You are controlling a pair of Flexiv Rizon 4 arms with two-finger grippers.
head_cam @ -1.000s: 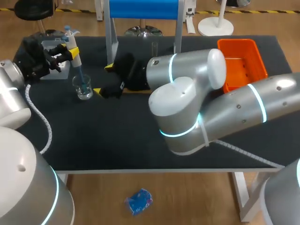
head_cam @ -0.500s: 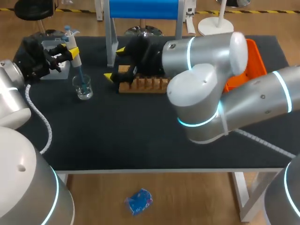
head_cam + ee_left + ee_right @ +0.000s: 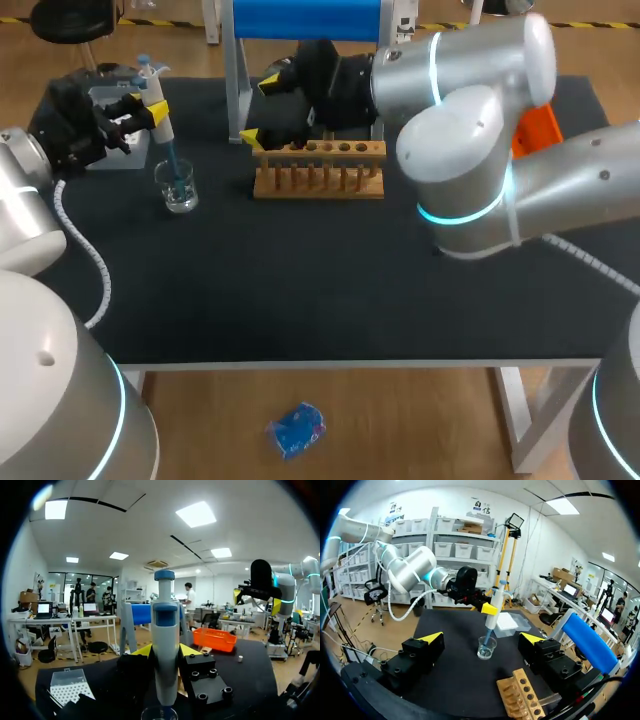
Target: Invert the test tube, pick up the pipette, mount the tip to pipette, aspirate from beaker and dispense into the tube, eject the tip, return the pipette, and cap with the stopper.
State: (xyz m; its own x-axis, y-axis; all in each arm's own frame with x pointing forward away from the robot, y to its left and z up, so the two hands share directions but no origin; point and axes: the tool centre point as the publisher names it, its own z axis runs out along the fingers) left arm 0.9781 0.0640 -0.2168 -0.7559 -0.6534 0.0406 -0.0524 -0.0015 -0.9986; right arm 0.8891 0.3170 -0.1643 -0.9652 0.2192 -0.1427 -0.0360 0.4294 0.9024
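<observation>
My left gripper [image 3: 150, 108] is shut on the white-and-blue pipette [image 3: 168, 150], held upright at the table's far left. Its blue tip dips into the small glass beaker [image 3: 179, 190]. In the left wrist view the pipette [image 3: 165, 625] stands between the yellow fingers above the beaker's rim [image 3: 159, 712]. My right gripper [image 3: 260, 108] hangs open and empty above the left end of the wooden tube rack [image 3: 318, 170]. From the right wrist its gripper [image 3: 482, 638] faces the beaker [image 3: 486, 649] and pipette [image 3: 492, 612]. The test tube is hidden.
A tip box [image 3: 70, 690] sits beside the left gripper. The orange bin [image 3: 540, 125] at the back right is mostly hidden by my right arm. A blue-backed chair frame [image 3: 305, 20] stands at the far edge behind the rack.
My right arm has swung up and back from beside the beaker toward the far edge, uncovering the wooden rack. The left arm, pipette and beaker have not moved.
</observation>
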